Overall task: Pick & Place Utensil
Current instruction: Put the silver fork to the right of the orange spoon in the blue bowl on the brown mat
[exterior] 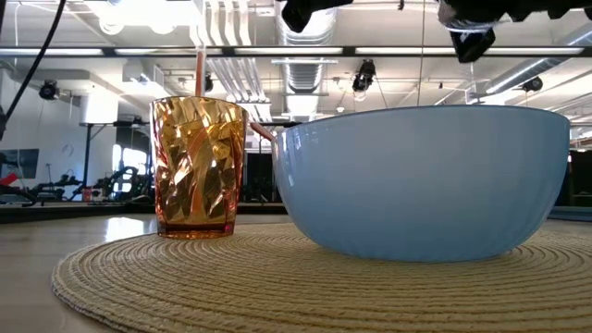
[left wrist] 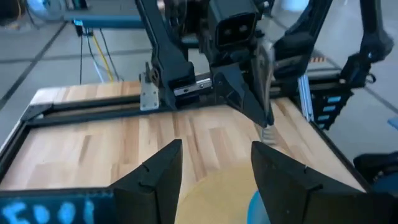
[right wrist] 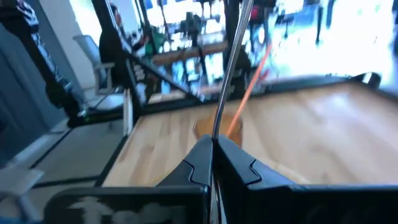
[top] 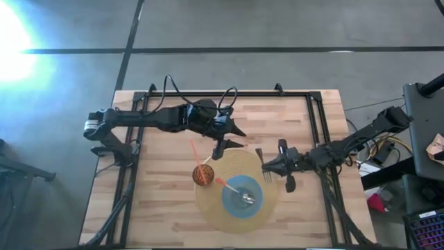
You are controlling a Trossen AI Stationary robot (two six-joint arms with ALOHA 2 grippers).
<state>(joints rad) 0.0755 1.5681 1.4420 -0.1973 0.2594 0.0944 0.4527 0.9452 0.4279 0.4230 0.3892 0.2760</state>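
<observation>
Right gripper (top: 266,167) pinches fork (top: 260,156) above placemat (top: 208,205); left gripper (top: 231,144) spread.

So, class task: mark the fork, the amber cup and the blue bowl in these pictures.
fork (top: 259,154), high view, on its handle.
amber cup (exterior: 198,166), low view, on its ribbed side.
blue bowl (exterior: 421,180), low view, on its outer wall.

Left gripper (left wrist: 214,171): two dark fingers (left wrist: 155,177) standing apart, nothing between them, above the wooden table (left wrist: 93,146). Woven placemat (left wrist: 217,193): pale rim showing between the fingers. Blue bowl (left wrist: 256,210): edge only, beside one finger. Right gripper (left wrist: 264,115): opposite, pointing almost level, pinching a metal fork (left wrist: 266,87) held upright, tines lowest, above the table. Black frame rails (left wrist: 81,106): along the table's edges.
</observation>
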